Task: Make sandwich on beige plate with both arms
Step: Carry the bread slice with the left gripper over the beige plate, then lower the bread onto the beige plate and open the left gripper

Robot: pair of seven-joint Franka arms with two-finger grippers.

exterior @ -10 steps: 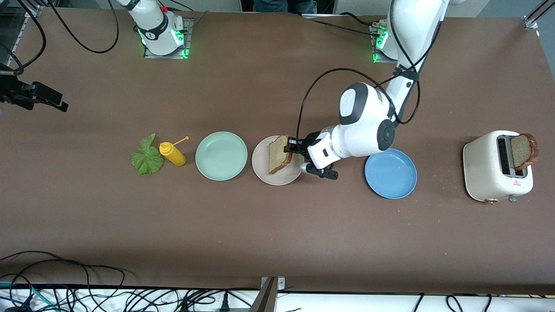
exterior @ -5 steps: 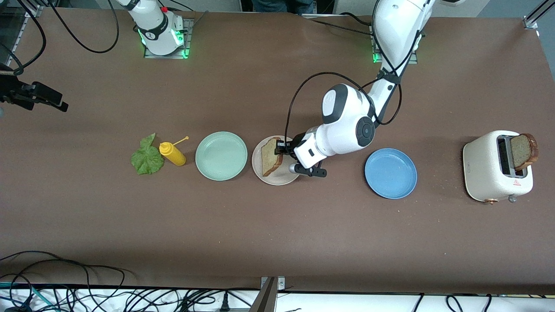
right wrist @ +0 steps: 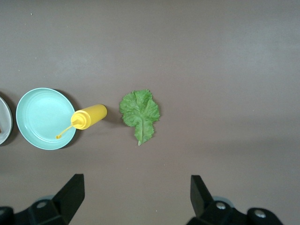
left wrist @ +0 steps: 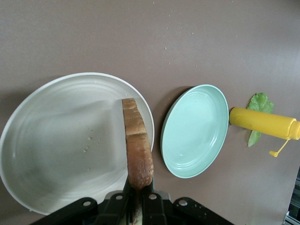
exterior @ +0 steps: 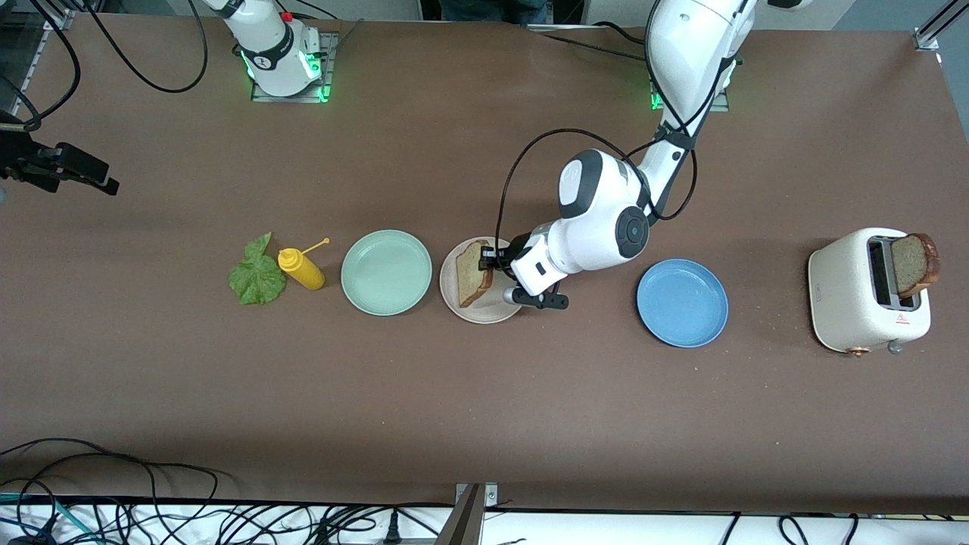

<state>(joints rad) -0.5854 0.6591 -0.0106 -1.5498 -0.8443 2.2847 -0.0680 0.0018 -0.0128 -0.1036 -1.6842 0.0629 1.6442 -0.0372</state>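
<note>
My left gripper [exterior: 490, 265] is shut on one edge of a brown bread slice [exterior: 473, 274] and holds it edge-up and tilted over the beige plate [exterior: 501, 309]. In the left wrist view the slice [left wrist: 137, 145] stands on edge between the gripper's fingers [left wrist: 139, 187] above the plate [left wrist: 56, 140]. I cannot tell whether it touches the plate. A second slice [exterior: 914, 263] sticks out of the toaster [exterior: 855, 303]. The lettuce leaf [exterior: 257, 276] lies flat on the table. My right gripper [right wrist: 136, 197] is open and empty, high over the table near the lettuce [right wrist: 139, 112].
A yellow squeeze bottle [exterior: 301, 269] lies between the lettuce and a mint-green plate [exterior: 386, 272], which sits beside the beige plate. A blue plate [exterior: 683, 303] lies between the beige plate and the toaster. Cables run along the table edge nearest the front camera.
My left arm has carried the bread slice toward the right arm's end and lowered it over the beige plate. The right arm has not moved.
</note>
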